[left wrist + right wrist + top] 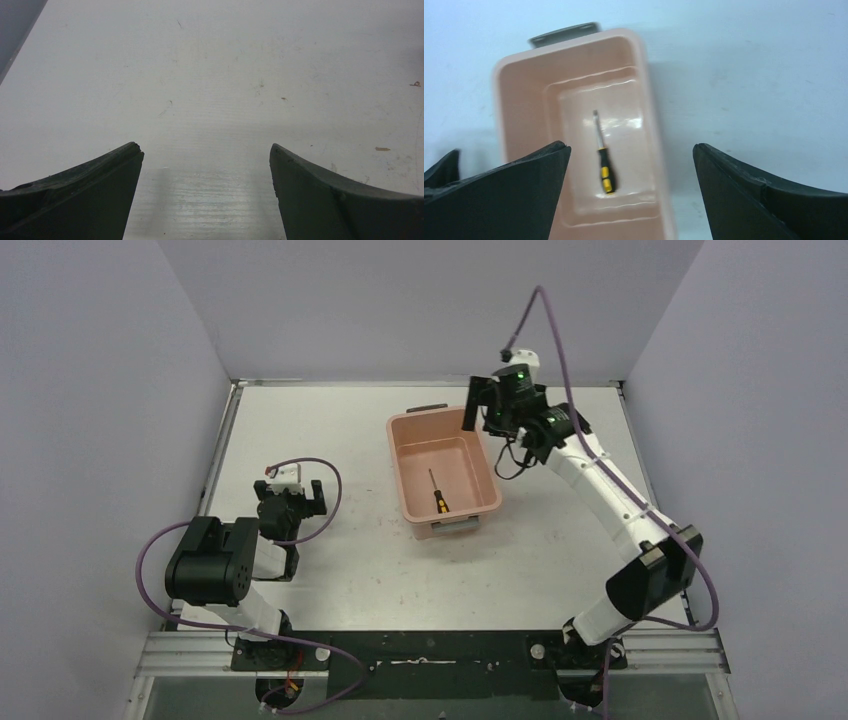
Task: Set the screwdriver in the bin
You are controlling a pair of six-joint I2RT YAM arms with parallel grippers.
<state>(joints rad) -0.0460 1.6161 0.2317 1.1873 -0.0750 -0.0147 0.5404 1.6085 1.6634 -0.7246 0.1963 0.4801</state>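
Overhead and wrist views of a two-arm workcell on a white table (pixel 300 420). The bin (pixel 397 465), a salmon-pink tub, stands just right of centre in the overhead view, long axis running up the frame, with a dark handle (pixel 427 408) at its upper short end and a pale grey handle (pixel 455 525) at its lower one. The screwdriver (pixel 437 492) lies flat on the bin's floor in the lower half, its thin shaft toward the top of the frame and its black-and-yellow handle toward the bottom, touching no wall. The right gripper (pixel 485 410) hangs above the bin's upper right corner, its arm reaching in from the lower right. In the right wrist view the right gripper (pixel 631 147) shows both fingers (pixel 524 185) spread wide with nothing between them; below lie the bin (pixel 519 100) and, on its floor at frame centre, the screwdriver (pixel 602 159), apart from the fingers. The left gripper (pixel 290 495) sits at centre left of the overhead view, well apart from the bin, its arm folded close to its base. In the left wrist view the left gripper (pixel 206 150) has its fingers (pixel 90 195) wide apart and empty, over the scuffed table (pixel 210 75) surface.
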